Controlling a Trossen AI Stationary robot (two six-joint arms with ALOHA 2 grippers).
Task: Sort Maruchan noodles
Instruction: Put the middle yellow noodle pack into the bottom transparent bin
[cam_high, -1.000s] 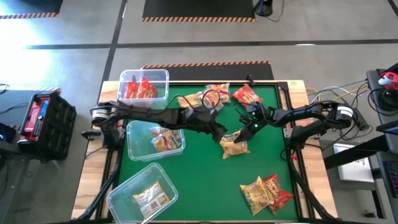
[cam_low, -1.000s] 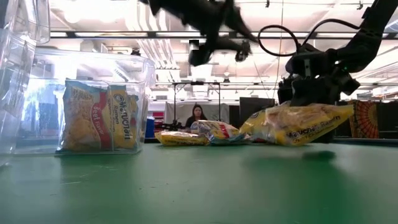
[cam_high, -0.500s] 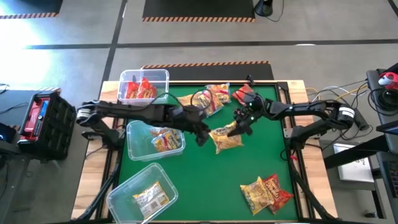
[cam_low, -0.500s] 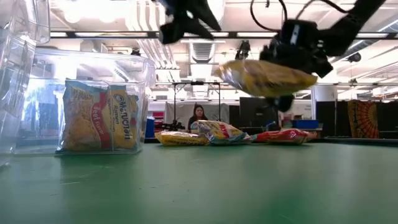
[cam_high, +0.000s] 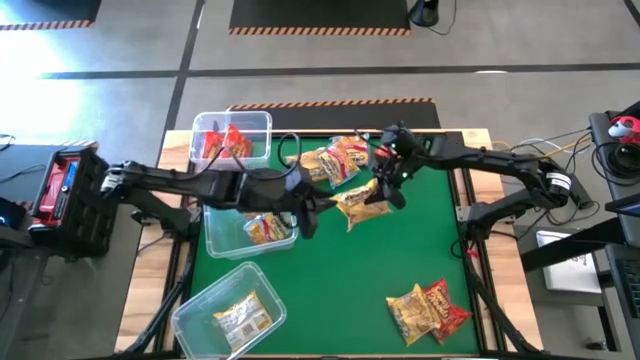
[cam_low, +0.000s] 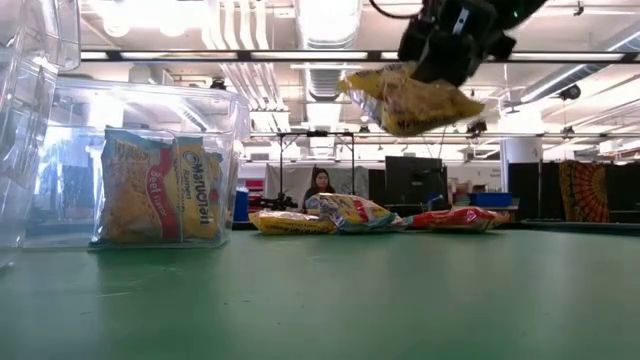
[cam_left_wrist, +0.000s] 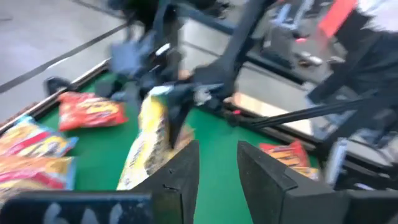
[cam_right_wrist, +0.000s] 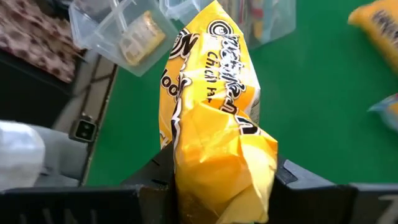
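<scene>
1. High view: a crumpled yellow plastic ramen packet (cam_high: 363, 203) is held clamped in the right gripper (cam_high: 385, 186) above the green table (cam_high: 420, 250), near its middle. The left gripper (cam_high: 308, 212) hangs just beside the middle one of three clear rectangular plastic bins (cam_high: 250, 222); whether its fingers are parted cannot be told here. A carry step is judged to be in hand: a yellow packet is being brought toward the bins. More packets lie at the far edge (cam_high: 335, 160) and the near right (cam_high: 428, 308).

2. Low view: the packet (cam_low: 408, 100) is seen well clear of the table under the right gripper (cam_low: 440, 55). A bin holding yellow-and-red packets (cam_low: 160, 185) stands left. The left gripper is not shown.

3. Left wrist view: the left gripper's fingers (cam_left_wrist: 180, 177) are parted with nothing between them; the picture is smeared, so details are unclear.

4. Right wrist view: the packet (cam_right_wrist: 214, 137) is pinched between the dark fingers (cam_right_wrist: 283, 174), and its lower end is cut off. Next, a bin of matching flavour must be chosen and the packet released above it; the bin contents are too small to match surely.
</scene>
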